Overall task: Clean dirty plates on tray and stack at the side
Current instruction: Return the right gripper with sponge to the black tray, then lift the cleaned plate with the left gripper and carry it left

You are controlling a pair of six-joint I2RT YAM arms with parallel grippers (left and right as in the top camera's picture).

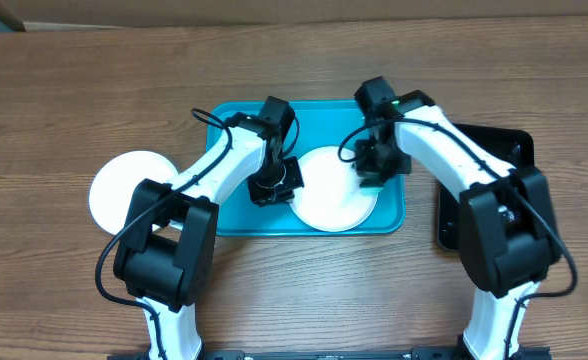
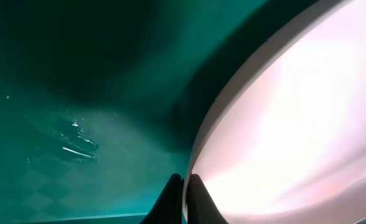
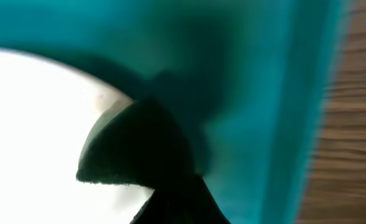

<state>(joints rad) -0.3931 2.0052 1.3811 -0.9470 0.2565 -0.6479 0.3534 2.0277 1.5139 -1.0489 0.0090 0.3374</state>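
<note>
A white plate lies on the turquoise tray, towards its right half. My left gripper is at the plate's left edge. In the left wrist view its black fingers are shut on the plate's rim, over the tray floor. My right gripper is over the plate's right side, shut on a dark green scrub pad. The pad rests against the white plate near its rim, and the tray's wall runs beside it. The pad hides the right fingertips.
A second white plate sits on the wooden table left of the tray. A glossy black tray lies to the right, partly under my right arm. Small wet specks mark the tray floor.
</note>
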